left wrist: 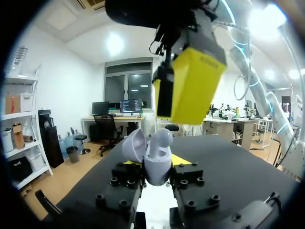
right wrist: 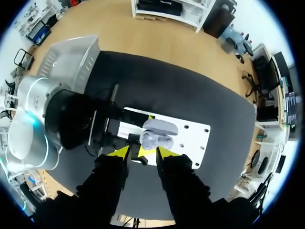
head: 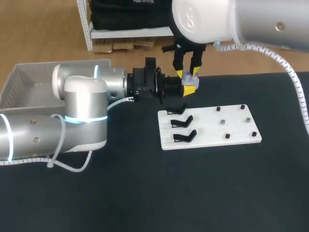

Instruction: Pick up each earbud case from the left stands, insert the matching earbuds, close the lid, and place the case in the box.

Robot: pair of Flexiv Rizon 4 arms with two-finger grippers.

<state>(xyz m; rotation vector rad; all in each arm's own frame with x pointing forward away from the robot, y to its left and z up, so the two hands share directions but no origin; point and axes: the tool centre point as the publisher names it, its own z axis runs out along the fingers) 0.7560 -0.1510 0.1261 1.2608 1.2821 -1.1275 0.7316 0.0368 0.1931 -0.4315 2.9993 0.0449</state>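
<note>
The left end effector (left wrist: 158, 183) is clamped on the lilac earbud case (left wrist: 157, 164), its black fingers pressing the case's lower body from both sides. In the left wrist view the case stands upright, its long axis rising out of the fingers and its mouth pointing up. Its lid (left wrist: 133, 147) is swung open to one side, and what looks like an earbud (left wrist: 163, 138) pokes from the top.

The right end effector (right wrist: 143, 151) hangs directly over the case with its yellow tips apart. The case sits just ahead of the gap between them.

In the head view this all sits in the upper middle of the frame, above the dark surface (head: 145, 193). A white board (head: 227, 133) with black stands lies right of centre, and a grey box (head: 29, 82) is at the upper left.
</note>
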